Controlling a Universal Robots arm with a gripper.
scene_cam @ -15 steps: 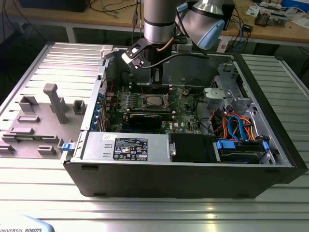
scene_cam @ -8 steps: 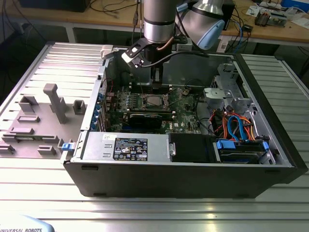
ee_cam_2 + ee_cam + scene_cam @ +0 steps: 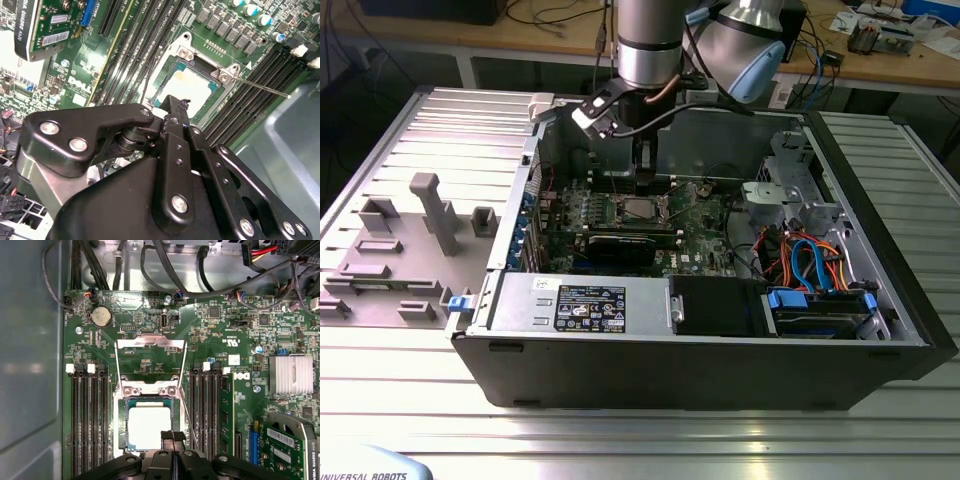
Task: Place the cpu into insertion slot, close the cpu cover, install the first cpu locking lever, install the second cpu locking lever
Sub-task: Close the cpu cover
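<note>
The cpu (image 3: 147, 426) (image 3: 189, 86), a silver-grey square, lies seated in the insertion slot (image 3: 120, 420) (image 3: 167, 67) on the green motherboard. The cpu cover (image 3: 150, 343), a thin silver frame, is swung open away from the slot, with green board showing through its window. A thin locking lever (image 3: 260, 86) (image 3: 189, 417) stands free beside the slot. My gripper (image 3: 172, 436) (image 3: 176, 104) (image 3: 642, 172) hangs just above the cpu's edge, shut with its black fingers pressed together and nothing between them. In the exterior view the slot (image 3: 638, 208) lies straight below the gripper.
Long memory slots (image 3: 87, 425) (image 3: 207, 410) flank the socket on both sides. A graphics card (image 3: 292, 447) and finned heat sink (image 3: 291, 374) lie to one side, cables (image 3: 165, 275) beyond. The grey case wall (image 3: 30, 365) is close. Grey fixtures (image 3: 430, 210) stand at the exterior view's left.
</note>
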